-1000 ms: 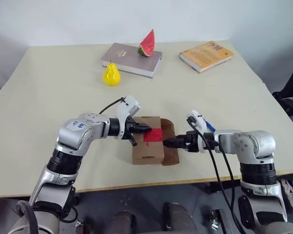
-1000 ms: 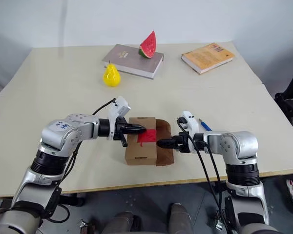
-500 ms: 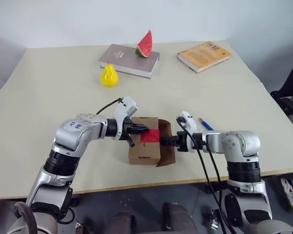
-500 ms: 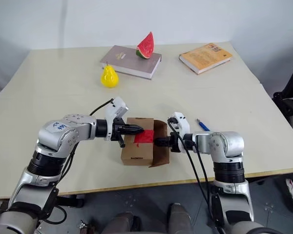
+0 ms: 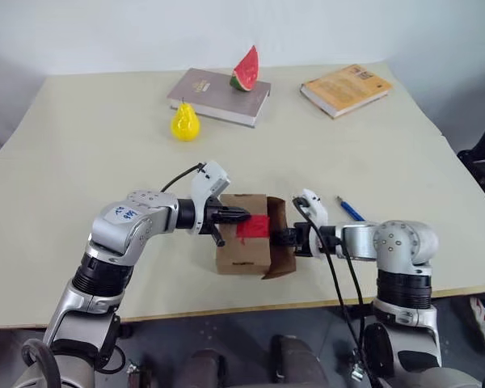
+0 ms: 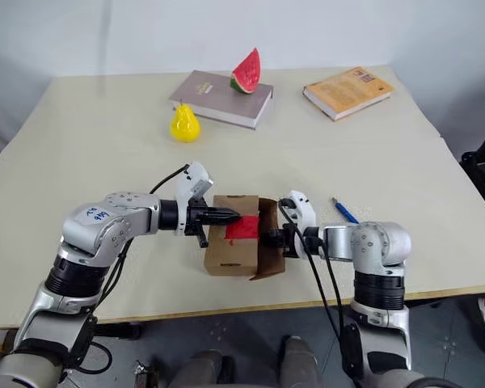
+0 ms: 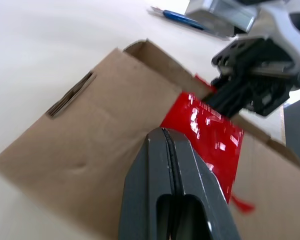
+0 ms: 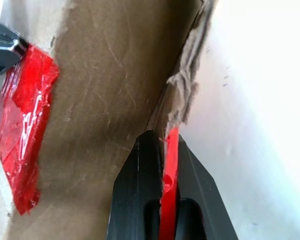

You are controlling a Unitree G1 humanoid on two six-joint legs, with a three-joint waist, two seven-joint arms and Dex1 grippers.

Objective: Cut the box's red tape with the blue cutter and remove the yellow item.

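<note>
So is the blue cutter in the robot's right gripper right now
No, the blue cutter lies on the table beside the right arm, while the right gripper is pinched on a red tape edge of the box flap.

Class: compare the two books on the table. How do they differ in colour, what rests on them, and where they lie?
The grey book is dull brown-grey; the orange book is bright orange-yellow. The grey book carries a watermelon slice on its cover; nothing rests on the orange book. The grey book lies near the pear, the orange book farther to the robot's right. Both lie flat and closed.
</note>
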